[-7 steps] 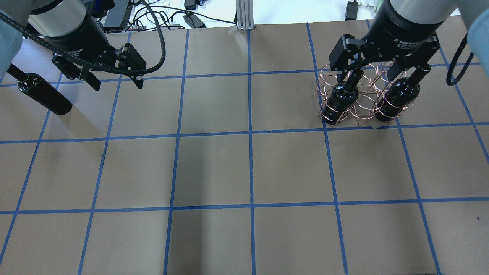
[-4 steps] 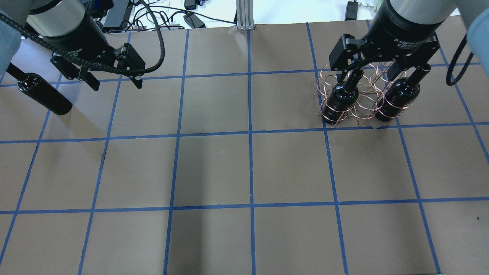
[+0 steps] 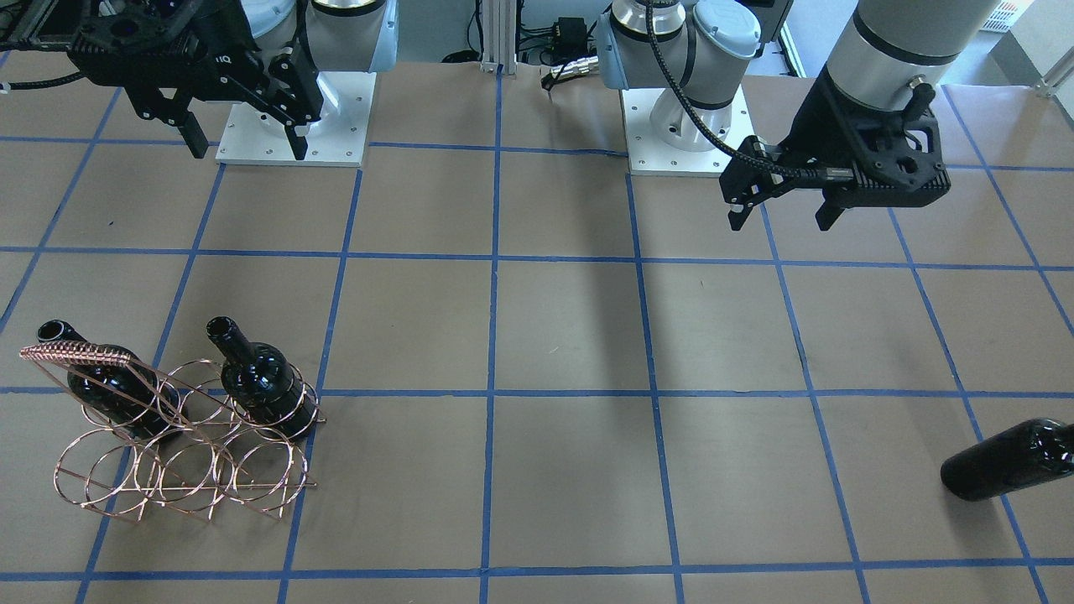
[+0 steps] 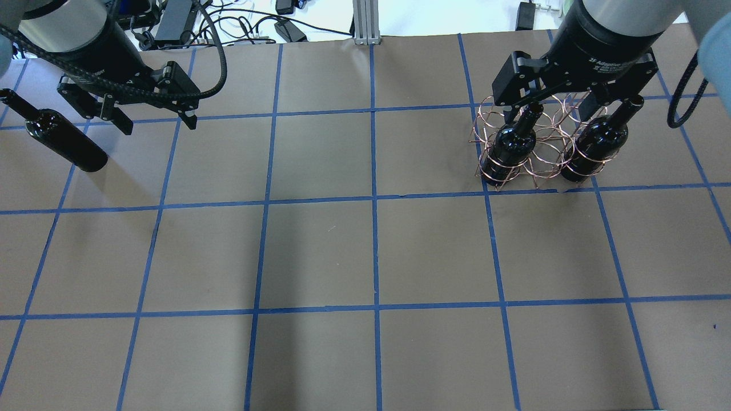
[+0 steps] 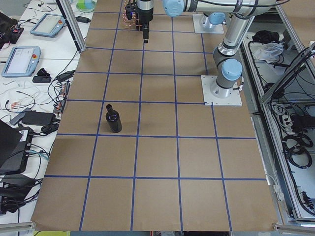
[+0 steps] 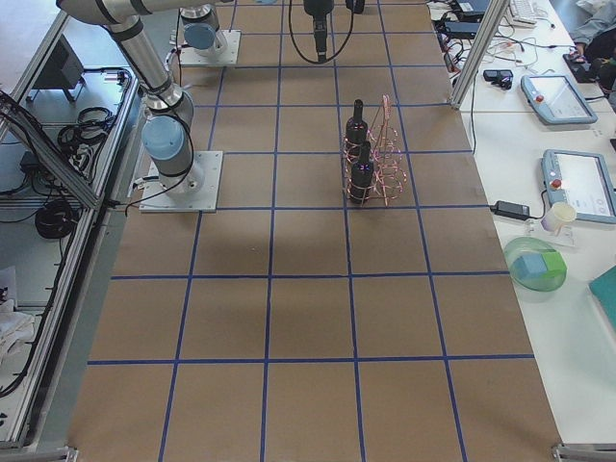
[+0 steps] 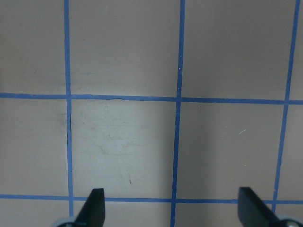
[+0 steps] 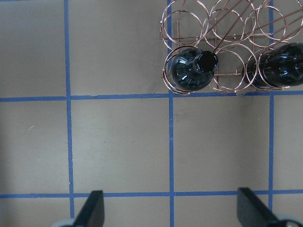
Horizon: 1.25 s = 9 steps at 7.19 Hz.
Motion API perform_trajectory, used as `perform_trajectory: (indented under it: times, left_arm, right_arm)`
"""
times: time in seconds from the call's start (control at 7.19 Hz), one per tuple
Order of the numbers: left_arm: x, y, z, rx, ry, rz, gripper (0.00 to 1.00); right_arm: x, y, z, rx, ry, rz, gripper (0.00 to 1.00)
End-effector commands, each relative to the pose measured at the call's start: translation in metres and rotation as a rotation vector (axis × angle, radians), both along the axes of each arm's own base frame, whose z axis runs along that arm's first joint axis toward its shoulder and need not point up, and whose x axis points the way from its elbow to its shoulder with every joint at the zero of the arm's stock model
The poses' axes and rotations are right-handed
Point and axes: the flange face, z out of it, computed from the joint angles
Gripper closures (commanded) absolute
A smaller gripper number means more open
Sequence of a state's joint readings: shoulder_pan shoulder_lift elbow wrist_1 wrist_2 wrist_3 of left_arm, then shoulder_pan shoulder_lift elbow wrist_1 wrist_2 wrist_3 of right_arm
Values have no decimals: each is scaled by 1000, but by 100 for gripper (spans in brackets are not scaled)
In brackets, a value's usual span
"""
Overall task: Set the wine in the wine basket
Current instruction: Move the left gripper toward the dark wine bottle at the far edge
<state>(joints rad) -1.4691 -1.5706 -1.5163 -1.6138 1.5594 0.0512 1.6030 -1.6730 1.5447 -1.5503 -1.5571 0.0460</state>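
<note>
One black wine bottle (image 4: 65, 140) stands upright at the table's far left, also in the front view (image 3: 1003, 460) and the left side view (image 5: 114, 119). My left gripper (image 4: 160, 125) (image 3: 780, 222) hangs open and empty to the right of it, apart; its wrist view (image 7: 173, 213) shows only table. The copper wire wine basket (image 4: 537, 148) (image 3: 180, 453) holds two upright bottles, one on the left (image 4: 508, 151) and one on the right (image 4: 594, 145). My right gripper (image 4: 554, 114) (image 3: 246, 151) is open and empty above the basket, which also shows in its wrist view (image 8: 213, 28).
The table is brown paper with a blue tape grid. Two white arm base plates (image 3: 294, 117) (image 3: 688, 126) sit at the robot's edge. Cables and an aluminium post (image 4: 365, 23) lie past the far edge. Tablets and clutter are on side benches (image 6: 568, 96).
My left gripper has moved left, toward the standing bottle, still open. The right arm, the basket and all bottles have not moved.
</note>
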Motion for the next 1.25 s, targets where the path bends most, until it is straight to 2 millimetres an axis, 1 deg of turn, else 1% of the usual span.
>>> perform_trajectory:
  times: [0.0,0.28,0.42,0.56,0.7,0.83,0.97,1.11]
  left_arm:
    - [4,0,-2,31,3,17,0]
    - [4,-4,-7,39,8,14,0]
    - [5,-4,-6,34,6,9,0]
    - [20,-5,1,18,5,38,0]
    - [54,-15,3,15,8,72,0]
    - [88,-23,12,-6,1,11,0]
    - [128,-31,21,-20,-23,-9,0]
    - [170,-42,26,-35,-79,-61,0]
  right_arm:
    - [0,0,0,-1,0,0,0]
    - [0,0,0,-1,0,0,0]
    - [0,0,0,-1,0,2,0]
    - [0,0,0,0,0,2,0]
    - [0,0,0,0,0,0,0]
    - [0,0,0,0,-1,2,0]
    - [0,0,0,0,0,2,0]
    - [0,0,0,-1,0,2,0]
